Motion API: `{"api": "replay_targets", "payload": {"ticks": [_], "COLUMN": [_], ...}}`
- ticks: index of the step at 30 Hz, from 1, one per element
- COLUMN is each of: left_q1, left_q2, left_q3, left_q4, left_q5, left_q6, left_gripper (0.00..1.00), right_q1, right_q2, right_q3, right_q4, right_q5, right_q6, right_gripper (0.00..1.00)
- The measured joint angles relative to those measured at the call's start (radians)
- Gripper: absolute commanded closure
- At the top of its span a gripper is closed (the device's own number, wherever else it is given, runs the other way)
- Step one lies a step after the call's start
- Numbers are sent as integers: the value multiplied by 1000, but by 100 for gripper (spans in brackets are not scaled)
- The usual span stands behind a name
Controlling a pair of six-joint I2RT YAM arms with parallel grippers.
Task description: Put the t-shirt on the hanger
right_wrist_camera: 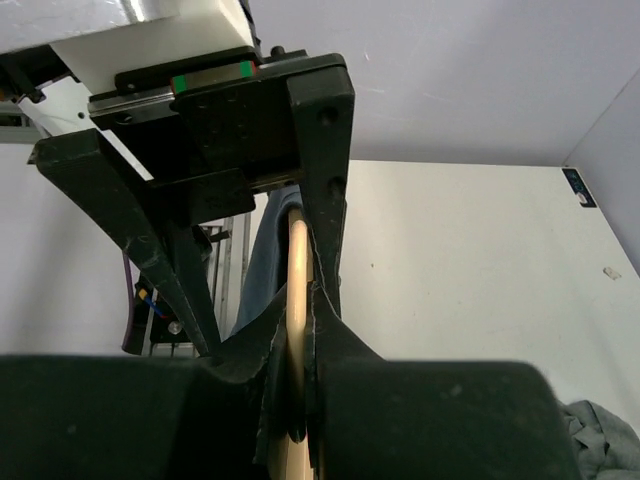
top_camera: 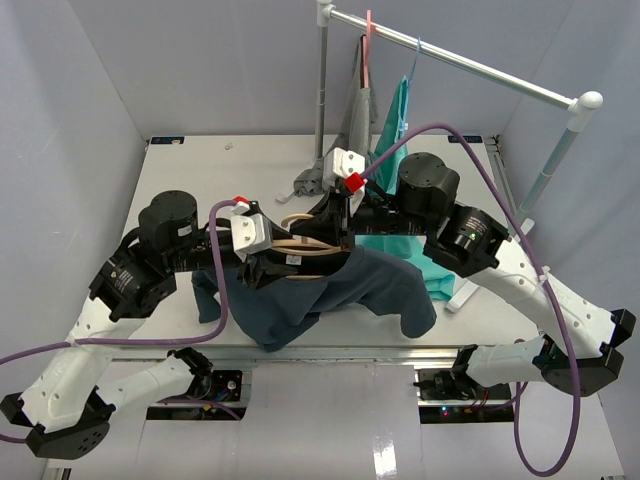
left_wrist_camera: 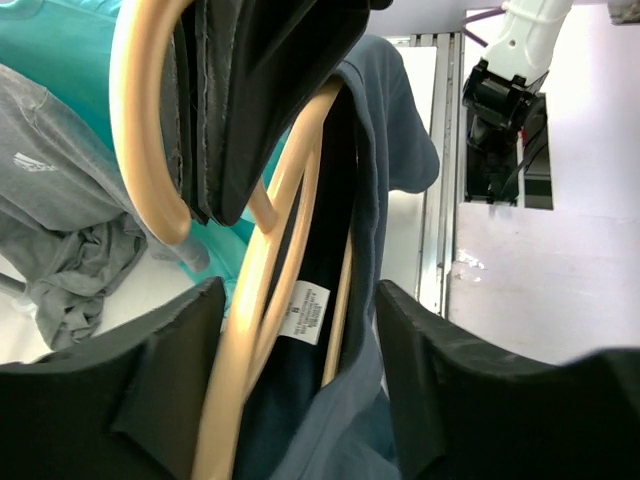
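Right gripper (right_wrist_camera: 297,330) is clamped tight on the hanger (left_wrist_camera: 250,310), its two fingers pinched flat against the tan wood, holding it up off the desk (top_camera: 200,170) in the middle of the workspace. The t-shirt (top_camera: 350,285) hangs off that hanger and trails down onto the desk towards the near edge, one sleeve flopped out to the right. Now the left gripper (left_wrist_camera: 300,300): jaws spread wide, nothing in them, straddling the hanger's tan arms and the shirt's neck opening, with the white label (left_wrist_camera: 307,312) sitting right between the pads. In the left wrist view the dark cloth lies along one side of the hanger while the rest of the wood is bare, so I'd call this the dressing step, only partly done: the hanger is into the neck, the shoulders not yet seated. The next move, I'd say, asks the left gripper to close on the hanger's wood and take hold of it, so the right can then let go. Behind them, the teal garment (top_camera: 395,125) hangs on the rail (top_camera: 470,65).
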Motion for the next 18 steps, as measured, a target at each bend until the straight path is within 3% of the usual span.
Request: {"api": "replay_targets", "payload": {"ticks": [2,5,8,12,18], "left_q1": [0,0,-1,-2,0], "left_q2": [1,3,-2,-31,-105], "left_q3": [-4,-6,-6,7,79], "left_q4": [0,0,13,93,217], "left_q5": [8,16,-48,-330,-759], "left_q6": [2,6,-5,-52,-127], "left_gripper": [32,20,17,18,19], "right_q1": [0,0,1,0,-2], "right_q2": [-4,-8,-11,39,210], "right_q3": [-13,-17,-13,88,413], "right_q4": [15,24,28,-11,-56], "right_q5": [-18,-35,-14,112,375], "right_q6": [0,0,-23,-60,-69], "right_gripper": [92,92,92,92,92]}}
